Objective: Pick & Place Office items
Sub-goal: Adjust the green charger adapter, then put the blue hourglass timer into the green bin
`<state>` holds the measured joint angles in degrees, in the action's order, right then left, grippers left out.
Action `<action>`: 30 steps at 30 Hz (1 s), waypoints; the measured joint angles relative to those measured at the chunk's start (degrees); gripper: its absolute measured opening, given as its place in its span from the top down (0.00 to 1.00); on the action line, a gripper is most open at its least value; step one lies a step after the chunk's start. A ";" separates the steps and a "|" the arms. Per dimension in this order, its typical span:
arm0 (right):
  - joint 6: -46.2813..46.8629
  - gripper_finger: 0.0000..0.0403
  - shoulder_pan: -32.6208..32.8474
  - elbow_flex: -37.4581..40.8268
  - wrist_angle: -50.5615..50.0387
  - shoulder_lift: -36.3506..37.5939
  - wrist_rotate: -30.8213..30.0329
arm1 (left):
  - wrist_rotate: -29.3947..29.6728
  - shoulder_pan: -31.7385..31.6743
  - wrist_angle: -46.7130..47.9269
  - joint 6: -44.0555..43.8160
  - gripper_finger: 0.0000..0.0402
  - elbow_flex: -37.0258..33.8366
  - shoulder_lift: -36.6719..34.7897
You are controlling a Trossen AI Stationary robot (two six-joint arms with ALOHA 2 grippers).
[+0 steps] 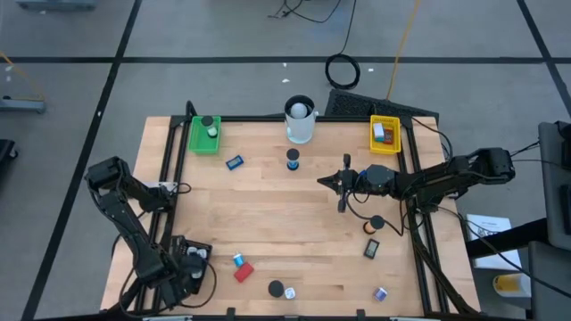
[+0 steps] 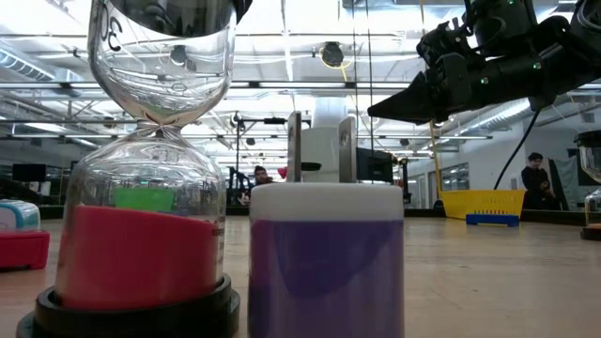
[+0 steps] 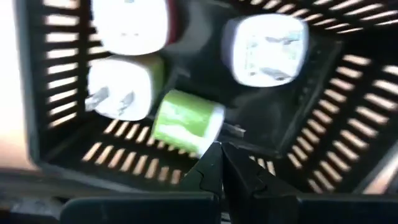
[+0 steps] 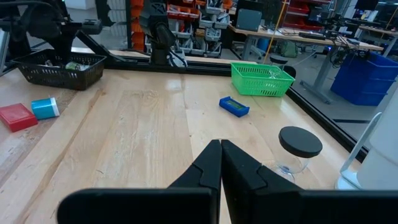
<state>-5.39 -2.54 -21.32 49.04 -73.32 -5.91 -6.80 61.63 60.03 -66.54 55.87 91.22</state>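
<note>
High: your green tray (image 1: 204, 135) and yellow tray (image 1: 384, 134) each hold small pieces; office items (image 1: 243, 270) scatter along the near edge, mid-table bare | Left wrist: left gripper (image 3: 220, 163) closed, empty, over the black tray (image 3: 56, 93) with what look like plug-type pieces | Right wrist: right gripper (image 4: 220, 163) closed, empty, above open wood.
</note>
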 joint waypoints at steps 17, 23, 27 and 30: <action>-0.01 1.00 0.01 0.00 0.00 0.00 0.00 | 9.57 -1.38 3.37 -5.36 0.93 -0.02 0.00; -0.17 1.00 0.01 0.00 0.00 0.00 0.00 | 20.95 -3.77 1.84 -1.61 0.98 -0.02 -2.26; -0.24 1.00 0.00 0.00 0.00 0.00 0.00 | 31.85 -7.81 -5.44 7.21 0.98 -1.95 -6.50; -0.37 1.00 0.02 0.00 0.00 0.00 0.00 | 36.50 -12.39 -17.55 17.82 0.98 -7.42 -11.22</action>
<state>-5.76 -2.52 -21.32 49.04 -73.32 -5.91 29.70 49.24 42.48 -48.72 48.46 80.00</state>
